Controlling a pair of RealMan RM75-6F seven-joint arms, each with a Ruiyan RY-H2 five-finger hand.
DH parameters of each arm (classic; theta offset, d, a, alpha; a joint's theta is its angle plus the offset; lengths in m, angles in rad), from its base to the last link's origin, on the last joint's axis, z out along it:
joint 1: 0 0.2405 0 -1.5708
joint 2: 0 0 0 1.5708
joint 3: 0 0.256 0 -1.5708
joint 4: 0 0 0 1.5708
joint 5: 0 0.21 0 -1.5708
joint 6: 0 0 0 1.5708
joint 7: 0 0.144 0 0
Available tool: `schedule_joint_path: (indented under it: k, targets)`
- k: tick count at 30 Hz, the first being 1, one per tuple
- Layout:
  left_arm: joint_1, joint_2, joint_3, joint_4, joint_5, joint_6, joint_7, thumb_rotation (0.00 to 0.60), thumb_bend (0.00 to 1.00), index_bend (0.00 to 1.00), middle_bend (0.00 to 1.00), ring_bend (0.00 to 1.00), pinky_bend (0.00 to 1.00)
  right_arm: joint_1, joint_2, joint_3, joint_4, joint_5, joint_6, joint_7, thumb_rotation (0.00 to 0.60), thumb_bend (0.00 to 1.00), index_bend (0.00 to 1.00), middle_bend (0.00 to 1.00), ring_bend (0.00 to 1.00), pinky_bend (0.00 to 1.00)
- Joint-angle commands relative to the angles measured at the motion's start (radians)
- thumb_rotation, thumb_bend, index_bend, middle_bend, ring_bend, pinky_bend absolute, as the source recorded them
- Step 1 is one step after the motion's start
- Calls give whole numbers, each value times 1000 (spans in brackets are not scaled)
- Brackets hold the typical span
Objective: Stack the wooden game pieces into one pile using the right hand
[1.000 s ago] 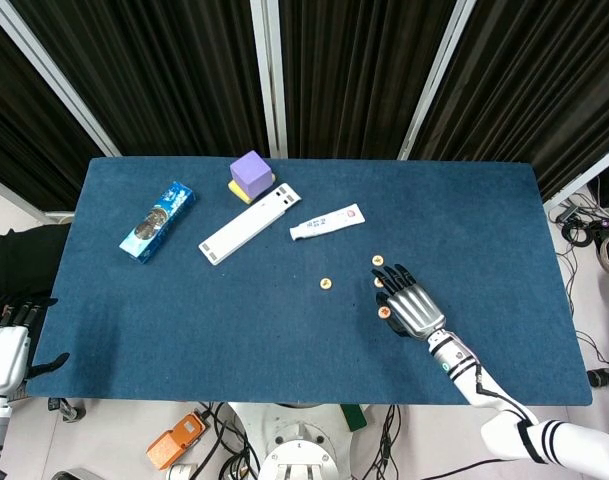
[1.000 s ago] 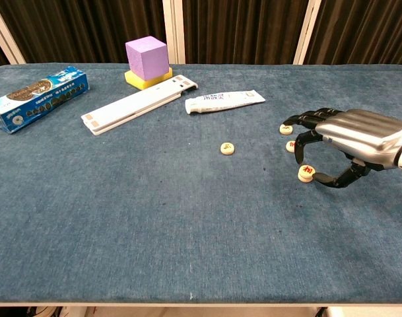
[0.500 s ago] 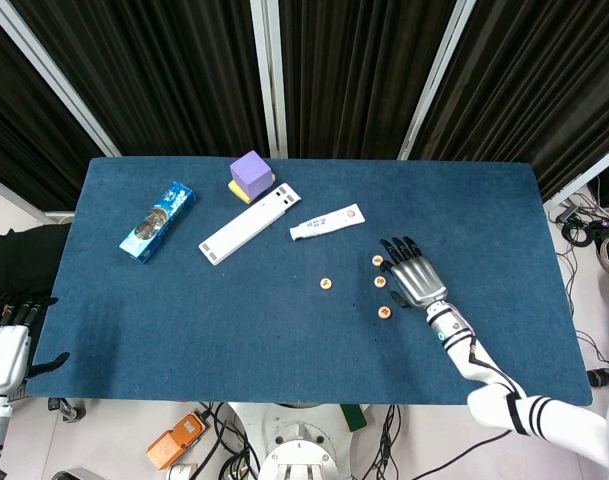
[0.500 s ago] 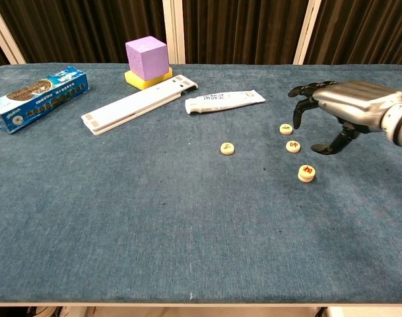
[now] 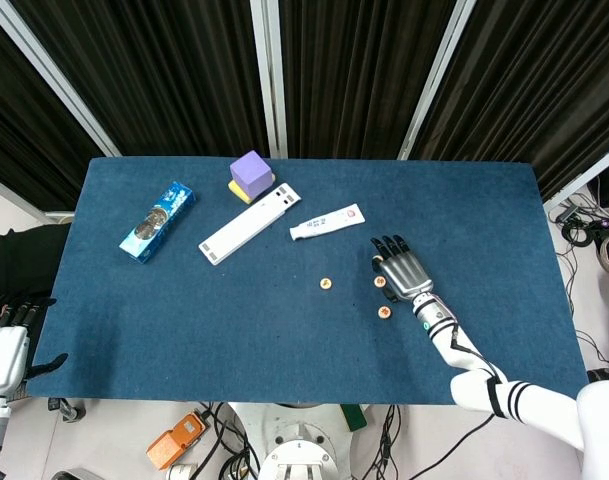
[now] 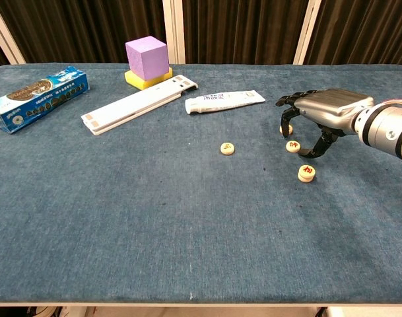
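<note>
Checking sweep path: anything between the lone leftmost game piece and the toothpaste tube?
Nothing: only bare blue cloth separates the leftmost game piece from the toothpaste tube, clearest in the chest view. The right hand is off to the side.

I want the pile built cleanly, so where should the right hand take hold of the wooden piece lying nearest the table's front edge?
Probably by its round rim, thumb and a finger on opposite sides, coming straight down. That piece is a low disc lying flat and on top of another, so only its edge offers purchase. The right hand is down at table level just behind it.
</note>
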Motion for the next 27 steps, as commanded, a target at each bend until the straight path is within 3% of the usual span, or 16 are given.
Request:
schedule_joint_path:
  k: [1, 20, 27]
  targets:
    - [-1, -1, 0, 0, 0, -1, 0, 600, 6, 205, 183, 123, 0, 1, -1, -5, 4, -5, 3, 12, 600, 431, 483, 106, 12, 107]
    - [-1, -8, 0, 14, -4, -7, -8, 600, 5, 206, 183, 123, 0, 18, -14, -17, 31, 1, 7, 32, 600, 504, 548, 131, 37, 121]
    - [4, -5, 0, 17, -5, -1, -16, 600, 6, 206, 183, 123, 0, -10, 63, -27, -83, -54, 83, 55, 600, 518, 552, 133, 37, 121]
